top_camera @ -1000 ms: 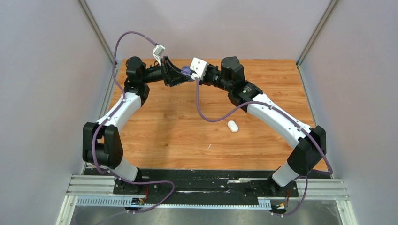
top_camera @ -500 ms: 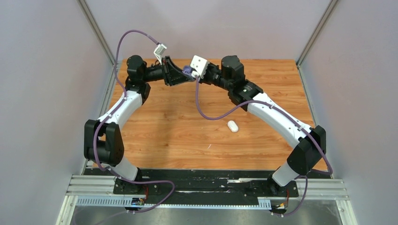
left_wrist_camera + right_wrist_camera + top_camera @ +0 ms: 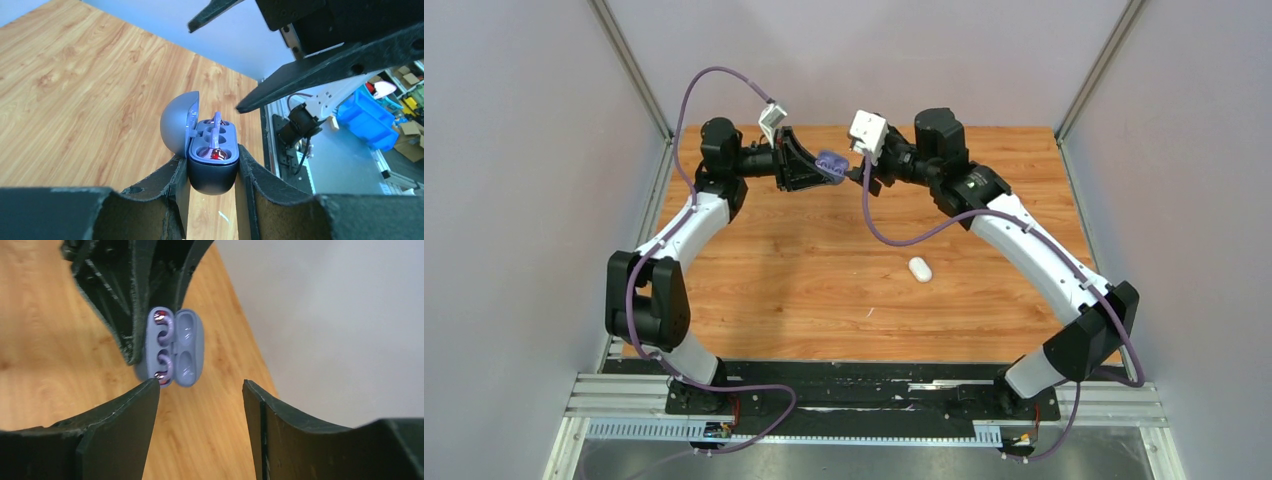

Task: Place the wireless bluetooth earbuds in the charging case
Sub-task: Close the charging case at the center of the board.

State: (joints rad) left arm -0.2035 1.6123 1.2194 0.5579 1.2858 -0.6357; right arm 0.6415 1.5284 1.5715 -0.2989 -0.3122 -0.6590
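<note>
On the brown wood-grain table (image 3: 804,270), nearest the arm bases, lies a tiny white speck (image 3: 870,313) too small to identify. If it is a bud, an arm sweeping low could flick it away. Just beyond it, right of centre, is the white pebble-shaped case (image 3: 920,269). It lies alone and looks closed, and a dangling purple cable (image 3: 894,245) could nudge it.

The greater risk is at the far middle, above the table. There the left gripper (image 3: 213,156) clamps the lilac pebble-shaped plastic charging case (image 3: 212,179) by its lower shell. That shell is smooth and rounded, so I judge a sideways knock could squeeze it out of the fingers. The right gripper (image 3: 200,385) hangs just beside it, jaws spread wide and holding nothing. Its long black fingers (image 3: 320,70) are near the hinged lid (image 3: 176,126), and a careless move could catch it and twist the case. The open face is turned toward the right gripper, so a bud not fully seated could slide out.

The case is glossy, darker on the base and paler inside. The two light lilac earbuds (image 3: 163,360) sit in its sockets and glint red. I cannot tell whether both are pressed fully home.
</note>
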